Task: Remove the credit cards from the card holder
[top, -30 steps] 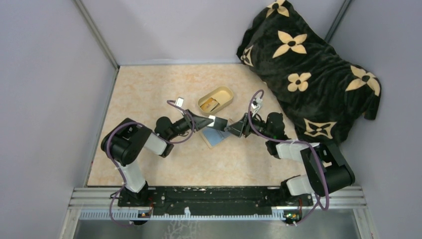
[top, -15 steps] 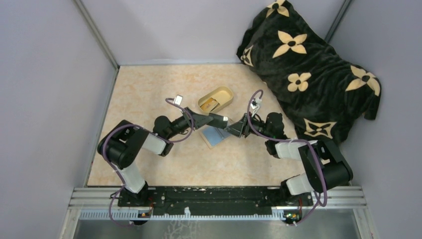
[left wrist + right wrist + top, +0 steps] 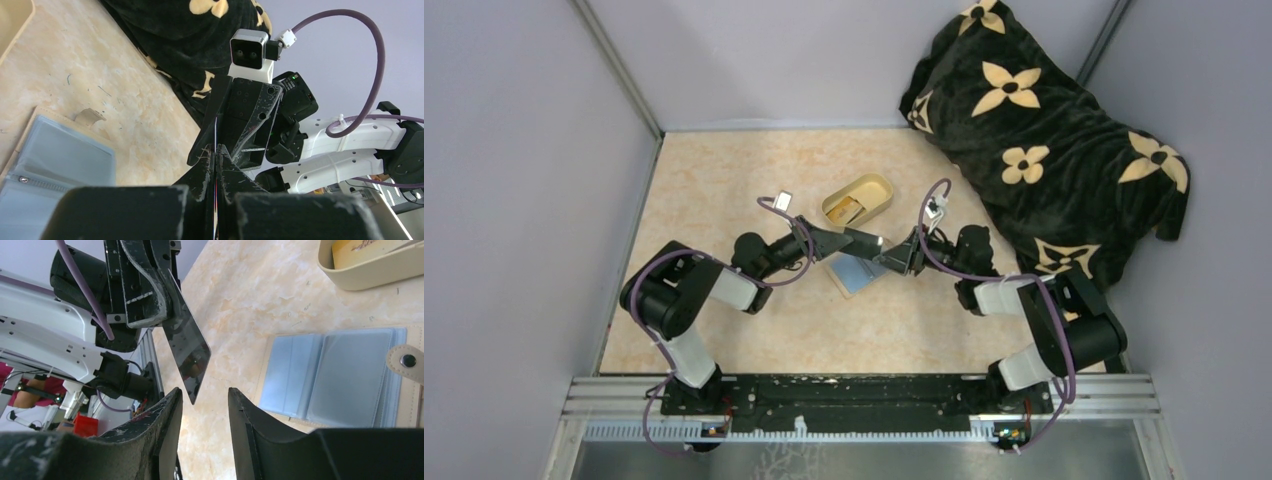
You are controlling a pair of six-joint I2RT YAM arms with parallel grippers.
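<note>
While the left gripper point(image 3: 215, 155) clamped 1 credit card point(image 3: 189, 347), the right gripper point(image 3: 204, 392) faced it, fingers parted at its corner.

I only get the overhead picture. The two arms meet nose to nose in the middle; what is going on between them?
Observer: The right wrist camera shows the left hand pinching a thin black card by one end.
Operator: Has the other hand got it too?
Observer: No. The right hand is open, its fingers either side of the card's lower corner.
Operator: And the wallet?
Observer: It lies open, and its sleeves look empty.
</note>
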